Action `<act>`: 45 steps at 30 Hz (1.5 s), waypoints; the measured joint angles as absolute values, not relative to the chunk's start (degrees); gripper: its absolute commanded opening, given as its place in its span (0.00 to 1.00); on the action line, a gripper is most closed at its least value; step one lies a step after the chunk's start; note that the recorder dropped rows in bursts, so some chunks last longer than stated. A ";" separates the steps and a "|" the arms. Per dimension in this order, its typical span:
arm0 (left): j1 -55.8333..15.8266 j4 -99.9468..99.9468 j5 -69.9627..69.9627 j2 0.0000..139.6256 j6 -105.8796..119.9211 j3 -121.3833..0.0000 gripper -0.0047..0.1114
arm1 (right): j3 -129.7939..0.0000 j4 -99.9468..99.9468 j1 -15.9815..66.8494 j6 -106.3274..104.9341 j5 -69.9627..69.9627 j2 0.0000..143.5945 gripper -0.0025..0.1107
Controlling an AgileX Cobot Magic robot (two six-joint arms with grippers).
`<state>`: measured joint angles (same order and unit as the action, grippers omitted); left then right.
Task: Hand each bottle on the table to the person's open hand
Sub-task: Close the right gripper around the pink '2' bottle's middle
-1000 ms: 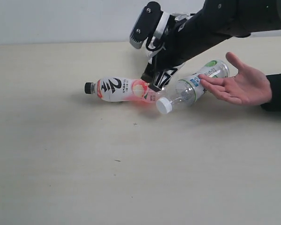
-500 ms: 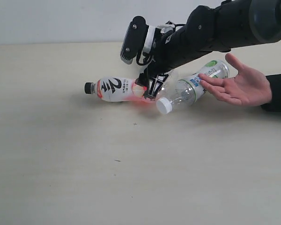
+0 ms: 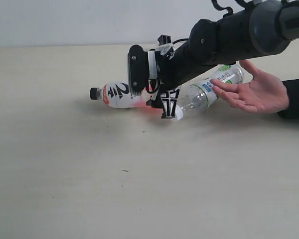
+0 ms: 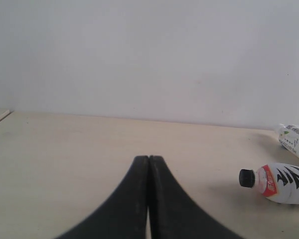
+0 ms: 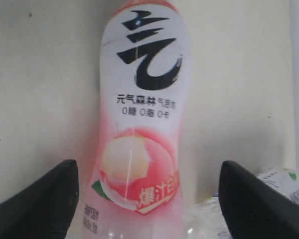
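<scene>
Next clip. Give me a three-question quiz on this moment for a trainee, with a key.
1. True or false: the left gripper is shut and empty.
2. The right gripper has its open jaws on either side of: A the pink-label bottle; B a mug; C nothing.
3. Fill in: the pink-label bottle's cap is ___.
Key: 1 true; 2 A; 3 black.
</scene>
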<state>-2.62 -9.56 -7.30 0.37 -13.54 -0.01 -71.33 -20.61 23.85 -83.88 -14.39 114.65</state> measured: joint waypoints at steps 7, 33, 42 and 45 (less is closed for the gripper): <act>-2.62 -9.56 -7.30 0.37 -13.54 -0.01 0.05 | -71.33 -20.50 24.22 -86.68 -12.67 116.62 0.67; -2.62 -9.56 -7.30 0.37 -13.54 -0.01 0.05 | -71.41 -20.82 24.22 -86.90 -10.02 117.41 0.67; -2.62 -9.56 -7.30 0.37 -13.54 -0.01 0.05 | -71.55 -20.82 24.22 -86.90 -7.58 119.14 0.67; -2.62 -9.56 -7.30 0.37 -13.54 -0.01 0.05 | -71.55 -20.82 24.22 -87.03 -6.75 119.78 0.67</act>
